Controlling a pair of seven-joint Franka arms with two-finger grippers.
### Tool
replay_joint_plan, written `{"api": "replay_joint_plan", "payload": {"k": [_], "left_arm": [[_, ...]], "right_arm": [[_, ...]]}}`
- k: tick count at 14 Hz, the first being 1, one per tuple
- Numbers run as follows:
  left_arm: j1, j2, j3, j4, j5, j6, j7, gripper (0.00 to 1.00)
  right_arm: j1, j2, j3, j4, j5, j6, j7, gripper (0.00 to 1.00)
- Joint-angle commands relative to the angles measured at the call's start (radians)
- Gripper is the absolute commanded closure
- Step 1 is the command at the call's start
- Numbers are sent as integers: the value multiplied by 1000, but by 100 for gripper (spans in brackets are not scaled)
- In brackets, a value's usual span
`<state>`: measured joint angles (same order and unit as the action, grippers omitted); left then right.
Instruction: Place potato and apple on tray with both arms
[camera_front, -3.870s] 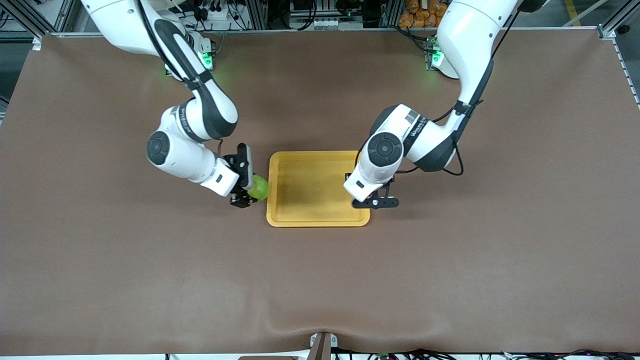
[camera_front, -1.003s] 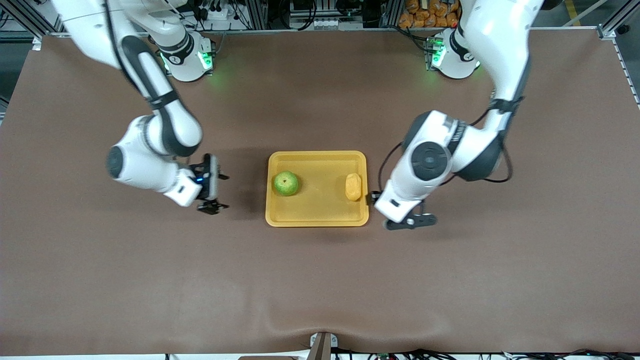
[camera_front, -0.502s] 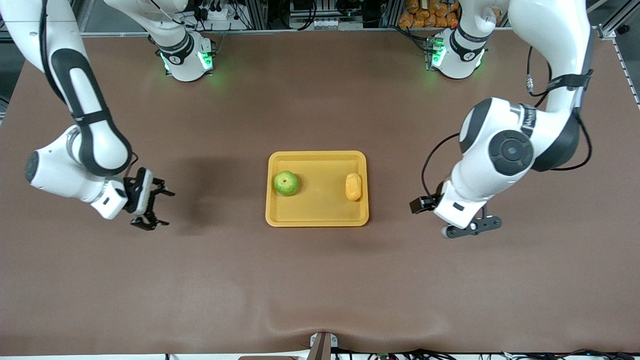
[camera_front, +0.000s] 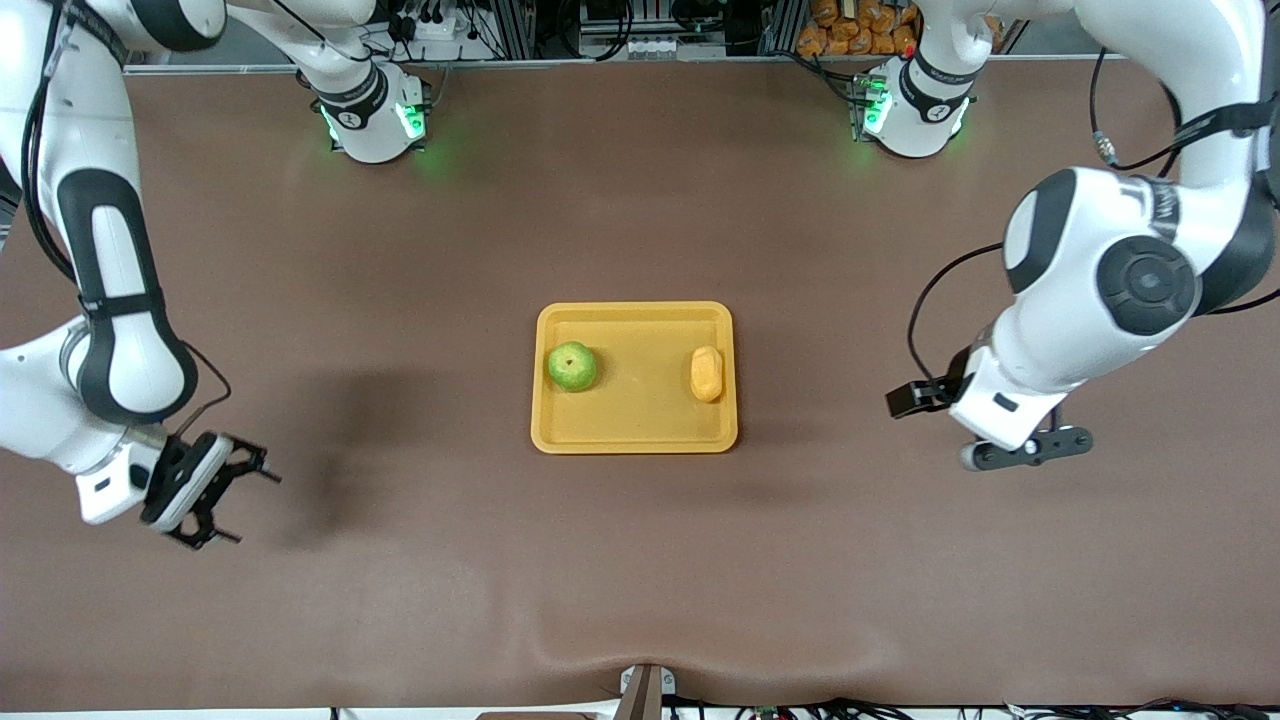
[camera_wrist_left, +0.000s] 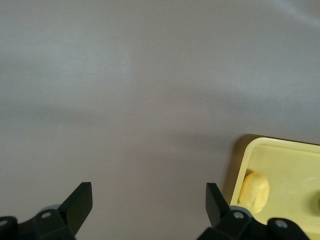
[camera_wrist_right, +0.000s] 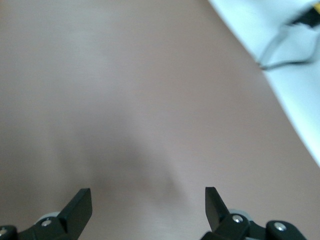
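Note:
The yellow-orange tray (camera_front: 640, 425) lies in the middle of the table. On it rest the green apple (camera_front: 572, 366), at the end toward the right arm, and the oblong potato (camera_front: 706, 373), at the end toward the left arm. My left gripper (camera_front: 1025, 450) hangs open and empty over bare table off the tray's end; its wrist view shows the open gripper (camera_wrist_left: 149, 200), the tray corner (camera_wrist_left: 287, 157) and the potato (camera_wrist_left: 255, 191). My right gripper (camera_front: 250, 508) is open and empty over bare table toward the right arm's end of the table, and its wrist view shows this gripper (camera_wrist_right: 148, 202) over the cloth.
A brown cloth (camera_front: 640, 560) covers the table, with a wrinkle at its edge nearest the front camera (camera_front: 640, 645). The arm bases (camera_front: 370, 110) (camera_front: 915, 110) stand along the table's edge farthest from that camera. A pale strip with a cable (camera_wrist_right: 280, 45) shows in the right wrist view.
Both open grippers have swung away from the tray toward their own ends of the table. The apple, held beside the tray in the oldest frame, now lies on it with the potato.

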<state>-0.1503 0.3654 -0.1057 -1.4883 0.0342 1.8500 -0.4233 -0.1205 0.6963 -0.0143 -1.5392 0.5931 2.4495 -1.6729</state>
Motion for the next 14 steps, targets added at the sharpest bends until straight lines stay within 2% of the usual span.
{"api": "replay_joint_plan", "payload": {"k": [1, 4, 8, 11, 14], "left_arm": [[49, -42, -5, -15, 12, -41, 59, 0], [83, -59, -5, -13, 12, -66, 115, 0], [92, -88, -5, -12, 12, -109, 164, 0], [103, -124, -2, -10, 12, -161, 158, 0], [127, -149, -5, -9, 12, -193, 169, 0]], "right_arm": [[44, 90, -7, 82, -27, 129, 181, 0], [77, 144, -9, 132, -27, 232, 401, 0], [79, 216, -9, 240, -24, 233, 615, 0], [104, 207, -9, 231, -26, 233, 792, 0], [97, 190, -7, 197, -26, 230, 831, 0]]}}
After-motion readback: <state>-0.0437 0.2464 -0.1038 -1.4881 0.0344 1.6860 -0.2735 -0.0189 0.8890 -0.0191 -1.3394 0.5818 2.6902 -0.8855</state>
